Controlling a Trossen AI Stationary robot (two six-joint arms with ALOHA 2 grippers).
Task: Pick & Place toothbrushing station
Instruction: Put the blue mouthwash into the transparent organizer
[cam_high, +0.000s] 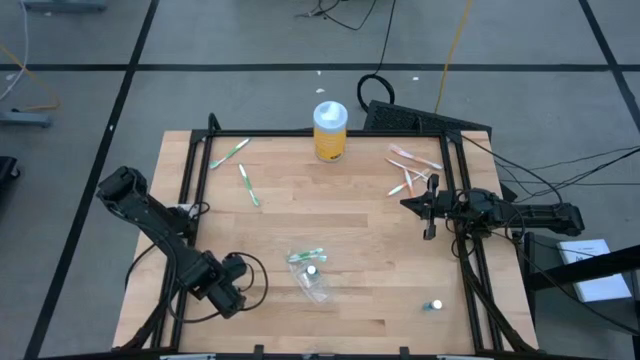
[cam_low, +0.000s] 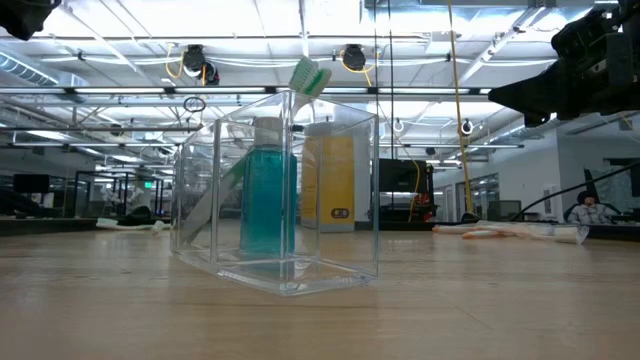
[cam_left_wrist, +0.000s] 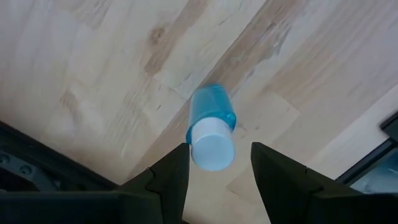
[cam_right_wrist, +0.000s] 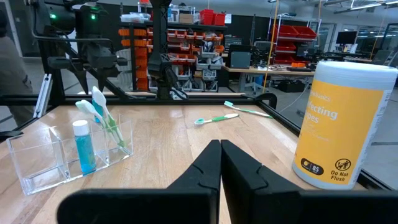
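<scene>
From above, the toothbrushing station (cam_high: 312, 275) sits on the worktop (cam_high: 350, 215) toward the near edge. My left pincer (cam_high: 236, 296) is well to the left of it and my right pincer (cam_high: 428, 207) waits well apart at the far side, near the yellow jar (cam_high: 330, 130). The step in hand looks like the approach to the grasp. To do it well I would line my left fingers up across two opposite walls, come down square, and close gently, since thin clear plastic is slippery and may flex. From table height the station stands upright, with a blue bottle (cam_low: 268, 200) and a green-headed toothbrush (cam_low: 310, 75) leaning inside. I should therefore lift it level, or the contents will tip out. I can read no writing there. Past my left wrist, the left pincer is released, its fingers spread and grasping nothing. A white-capped bottle shows beyond the gap. Around it is bare wood, not the station's walls. Past my right wrist, the right pincer is clenched on nothing. The station stands off across the wood, its bottle and brushes in the end compartment. On the jar's label I can read "85" and "Do Not Flush", but the larger word curves out of sight.
</scene>
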